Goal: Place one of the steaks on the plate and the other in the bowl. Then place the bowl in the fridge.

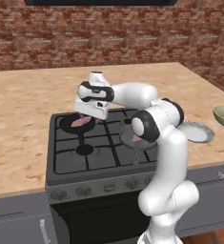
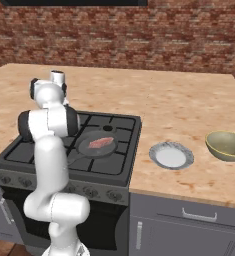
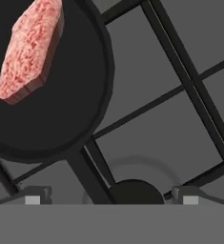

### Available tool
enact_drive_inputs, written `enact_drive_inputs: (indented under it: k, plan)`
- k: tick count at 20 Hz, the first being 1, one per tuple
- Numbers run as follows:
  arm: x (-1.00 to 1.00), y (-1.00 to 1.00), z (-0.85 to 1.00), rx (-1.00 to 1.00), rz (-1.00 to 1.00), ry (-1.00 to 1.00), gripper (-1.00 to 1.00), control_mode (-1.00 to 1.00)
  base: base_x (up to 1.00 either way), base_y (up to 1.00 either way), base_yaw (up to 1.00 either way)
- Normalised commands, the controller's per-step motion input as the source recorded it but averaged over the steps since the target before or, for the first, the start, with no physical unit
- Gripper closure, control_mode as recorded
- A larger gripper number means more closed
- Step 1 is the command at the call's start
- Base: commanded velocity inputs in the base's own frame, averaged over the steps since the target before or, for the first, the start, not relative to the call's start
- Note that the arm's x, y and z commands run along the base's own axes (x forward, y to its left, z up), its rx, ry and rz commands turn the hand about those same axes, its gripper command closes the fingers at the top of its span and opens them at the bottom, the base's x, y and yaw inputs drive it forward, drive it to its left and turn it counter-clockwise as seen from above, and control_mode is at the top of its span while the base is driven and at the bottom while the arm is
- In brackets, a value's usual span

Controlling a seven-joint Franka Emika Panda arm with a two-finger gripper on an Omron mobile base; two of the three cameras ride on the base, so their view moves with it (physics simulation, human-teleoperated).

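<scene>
base views: rear left/right, share stove [image 1: 104, 143] | hand: close, down onto skillet [image 3: 46, 95]

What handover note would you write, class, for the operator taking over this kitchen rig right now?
Gripper: fingers open, holding nothing, above the stove beside the black skillet.
One steak lies in that black skillet; the other steak lies in the grey frying pan.
Plate and bowl sit on the counter right of the stove.
Done: nothing yet.
Left: one steak to the plate, one to the bowl, then the bowl into the fridge.
</scene>
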Motion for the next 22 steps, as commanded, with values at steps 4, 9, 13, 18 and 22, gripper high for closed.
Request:
enact_drive_inputs:
  k: [4, 9, 13, 18, 22]
  plan:
    - [0.24, 0.09, -0.13, 0.0, -0.01, 0.01, -1.0, -1.0, 0.0, 0.0, 0.0]
    - [0.24, 0.07, -0.1, 0.0, -0.01, 0.0, -1.0, -1.0, 0.0, 0.0, 0.0]
    - [0.29, 0.03, -0.12, 0.0, -0.02, 0.02, -1.0, -1.0, 0.0, 0.0, 0.0]
    - [0.29, 0.06, -0.12, -0.01, -0.02, 0.03, -1.0, -1.0, 0.0, 0.0, 0.0]
    - [0.3, 0.15, -0.09, -0.02, -0.03, 0.02, -1.0, -1.0, 0.0, 0.0, 0.0]
